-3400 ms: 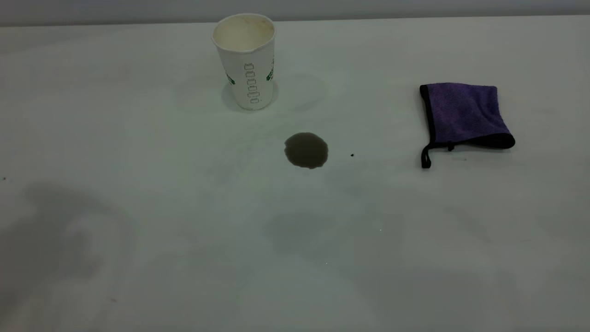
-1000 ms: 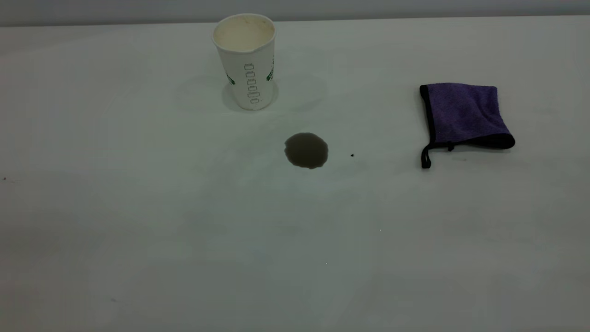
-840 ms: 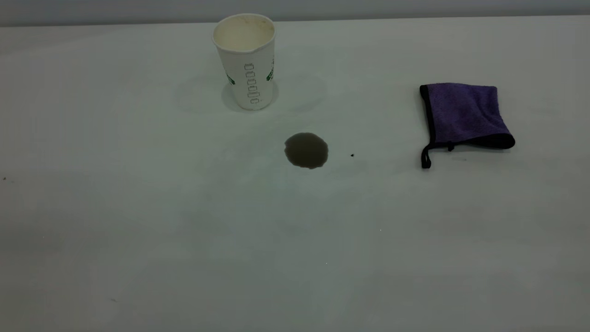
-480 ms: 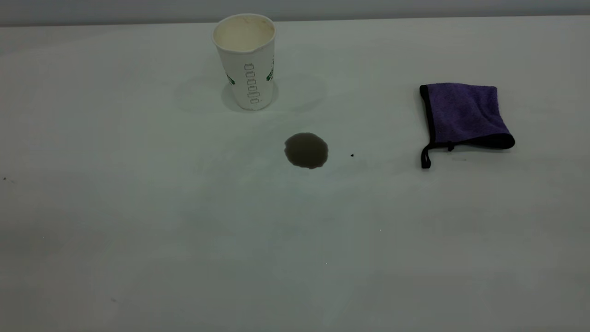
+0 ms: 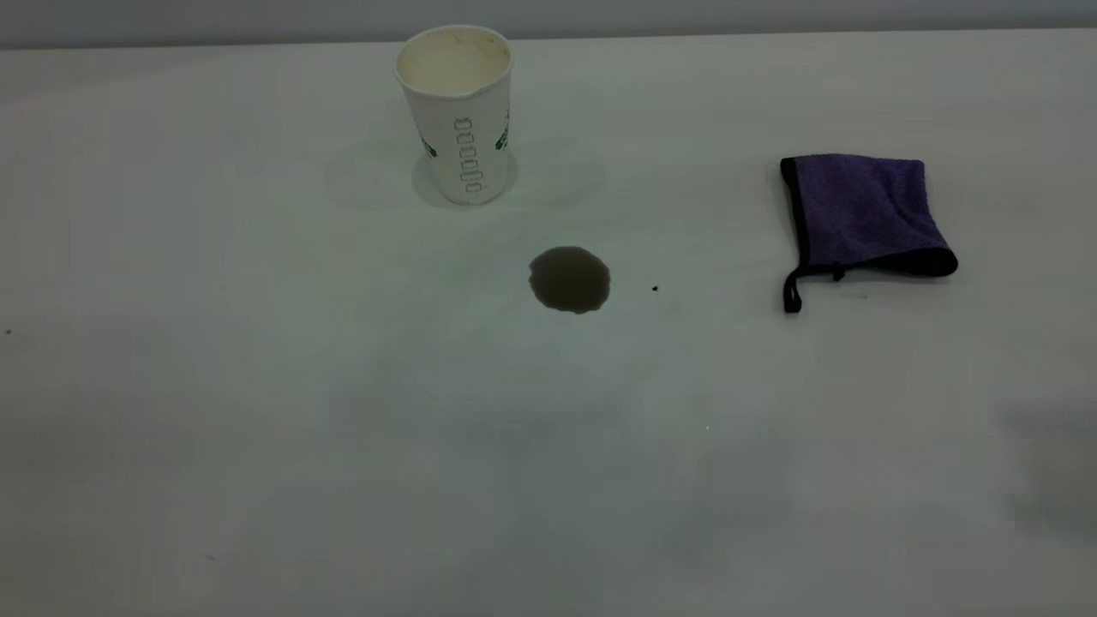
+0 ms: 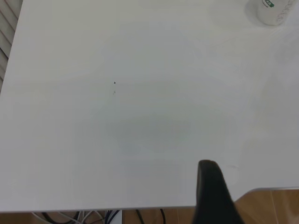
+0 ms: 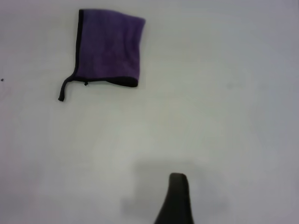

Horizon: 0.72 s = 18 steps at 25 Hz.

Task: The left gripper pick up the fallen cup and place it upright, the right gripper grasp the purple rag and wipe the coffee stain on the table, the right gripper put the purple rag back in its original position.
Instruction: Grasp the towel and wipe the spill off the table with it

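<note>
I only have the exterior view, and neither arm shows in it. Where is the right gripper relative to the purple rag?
Observer: In the right wrist view, the right gripper is over bare table, well short of the purple rag and not touching it.
Operator: And the left gripper?
Observer: In the left wrist view, the left gripper is by the table's edge, with wooden floor showing beyond it. The cup is far off from it.

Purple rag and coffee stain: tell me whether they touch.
Apart. The exterior view shows bare table between the purple rag and the coffee stain.
</note>
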Motion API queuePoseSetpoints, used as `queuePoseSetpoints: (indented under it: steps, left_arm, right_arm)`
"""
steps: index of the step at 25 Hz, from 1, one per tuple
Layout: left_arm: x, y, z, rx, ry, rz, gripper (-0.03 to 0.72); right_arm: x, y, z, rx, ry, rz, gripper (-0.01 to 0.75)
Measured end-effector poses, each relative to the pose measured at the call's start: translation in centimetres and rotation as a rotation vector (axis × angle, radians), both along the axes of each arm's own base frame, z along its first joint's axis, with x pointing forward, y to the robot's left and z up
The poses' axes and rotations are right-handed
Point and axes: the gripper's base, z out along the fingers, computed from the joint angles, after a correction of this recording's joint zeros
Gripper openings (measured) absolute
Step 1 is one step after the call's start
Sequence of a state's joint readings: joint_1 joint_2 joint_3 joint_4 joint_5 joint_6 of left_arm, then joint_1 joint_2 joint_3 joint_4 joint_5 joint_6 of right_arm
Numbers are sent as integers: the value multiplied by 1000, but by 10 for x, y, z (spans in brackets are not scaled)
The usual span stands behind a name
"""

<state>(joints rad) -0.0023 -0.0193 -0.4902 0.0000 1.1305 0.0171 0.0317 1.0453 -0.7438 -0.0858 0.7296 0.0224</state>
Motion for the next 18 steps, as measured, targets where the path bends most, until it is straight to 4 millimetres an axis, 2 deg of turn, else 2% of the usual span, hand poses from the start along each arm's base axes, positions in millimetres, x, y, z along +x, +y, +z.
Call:
queuePoseSetpoints:
  steps: [1, 5, 10, 15, 18]
  left_arm:
    - [0, 0, 0, 0, 0, 0, 505]
    - [0, 0, 0, 0, 0, 0, 505]
    - [0, 0, 0, 0, 0, 0, 505]
    - [0, 0, 0, 0, 0, 0, 505]
    - [0, 0, 0, 0, 0, 0, 505]
  right_arm:
    - [18, 1, -5, -5, 14, 19, 728]
    - [85, 5, -46, -1, 140, 48, 728]
    - [153, 21, -114, -7, 233, 133, 728]
    - [200, 28, -176, 6, 298, 147, 728]
    - [217, 31, -211, 20, 339, 149, 728]
